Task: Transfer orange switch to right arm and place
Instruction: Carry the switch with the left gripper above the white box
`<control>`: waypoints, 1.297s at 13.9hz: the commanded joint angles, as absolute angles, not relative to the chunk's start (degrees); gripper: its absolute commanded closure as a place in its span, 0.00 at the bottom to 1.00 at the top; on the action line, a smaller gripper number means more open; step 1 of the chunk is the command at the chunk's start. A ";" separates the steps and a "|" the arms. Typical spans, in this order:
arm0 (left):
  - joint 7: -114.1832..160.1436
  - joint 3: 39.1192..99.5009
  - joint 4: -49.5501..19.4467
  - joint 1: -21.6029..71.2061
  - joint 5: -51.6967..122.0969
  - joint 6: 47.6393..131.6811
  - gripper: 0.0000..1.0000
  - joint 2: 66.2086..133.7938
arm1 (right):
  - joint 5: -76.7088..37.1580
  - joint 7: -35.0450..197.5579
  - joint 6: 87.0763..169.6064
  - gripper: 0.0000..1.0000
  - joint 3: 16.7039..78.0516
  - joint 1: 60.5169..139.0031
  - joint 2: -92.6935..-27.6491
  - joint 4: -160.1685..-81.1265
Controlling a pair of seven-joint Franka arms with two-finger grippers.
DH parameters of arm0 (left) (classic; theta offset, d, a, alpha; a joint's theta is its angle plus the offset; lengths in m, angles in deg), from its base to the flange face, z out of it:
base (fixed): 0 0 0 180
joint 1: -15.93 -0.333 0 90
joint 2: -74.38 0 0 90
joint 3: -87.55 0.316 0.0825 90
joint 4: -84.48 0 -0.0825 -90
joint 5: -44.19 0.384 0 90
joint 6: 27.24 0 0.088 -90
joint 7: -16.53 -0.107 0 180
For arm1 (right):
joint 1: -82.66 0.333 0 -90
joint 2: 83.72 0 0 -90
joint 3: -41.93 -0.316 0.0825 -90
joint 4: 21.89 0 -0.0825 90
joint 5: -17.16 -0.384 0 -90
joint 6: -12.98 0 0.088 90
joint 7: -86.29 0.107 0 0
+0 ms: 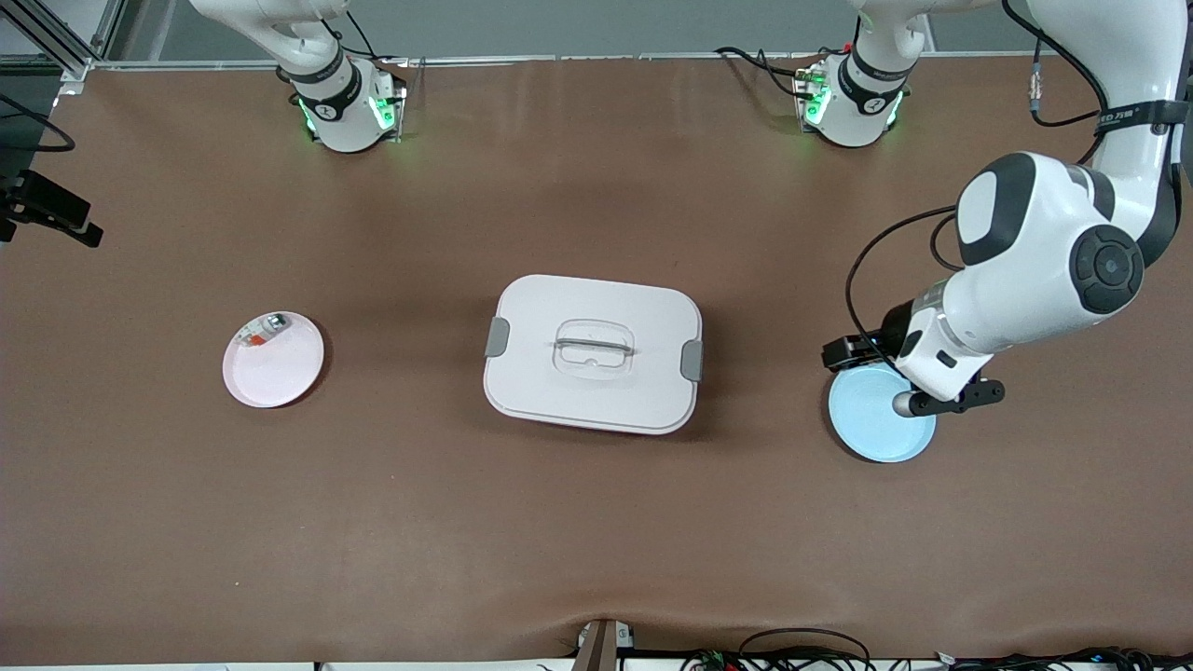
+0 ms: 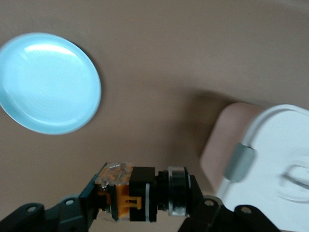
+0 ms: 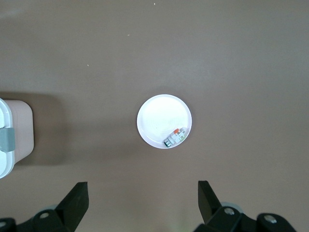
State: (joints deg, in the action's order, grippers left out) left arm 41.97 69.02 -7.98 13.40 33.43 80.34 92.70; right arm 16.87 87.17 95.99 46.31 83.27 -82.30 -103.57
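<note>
Left gripper [image 2: 140, 210] fingers clenched on orange switch [image 2: 140, 194], held above worktop [image 1: 596, 522] over blue plate [image 1: 871, 424] at box's [image 1: 593, 352] 3 o'clock. Pickup judged done.

Right gripper [image 3: 142, 203] fingers spread, empty, high over pink plate [image 1: 280, 368] at box's 9 o'clock.

Handover, placing remain.

Brown mat-covered table [image 1: 391, 522], grey aluminium framing [image 1: 56, 37] at one corner, cables [image 1: 802, 648] along its near edge.
</note>
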 commanded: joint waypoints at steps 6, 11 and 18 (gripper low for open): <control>69.67 59.87 1.07 13.29 27.41 77.09 1.00 93.28 | 16.28 87.26 95.60 0.00 45.80 82.31 -81.53 -102.05; 87.25 53.63 3.71 14.08 25.47 78.05 1.00 94.15 | 16.28 87.26 95.60 0.00 45.80 82.31 -81.53 -102.05; 106.60 53.62 4.06 21.37 25.56 87.10 1.00 95.91 | 16.28 87.26 95.69 0.00 45.80 82.22 -81.53 -102.05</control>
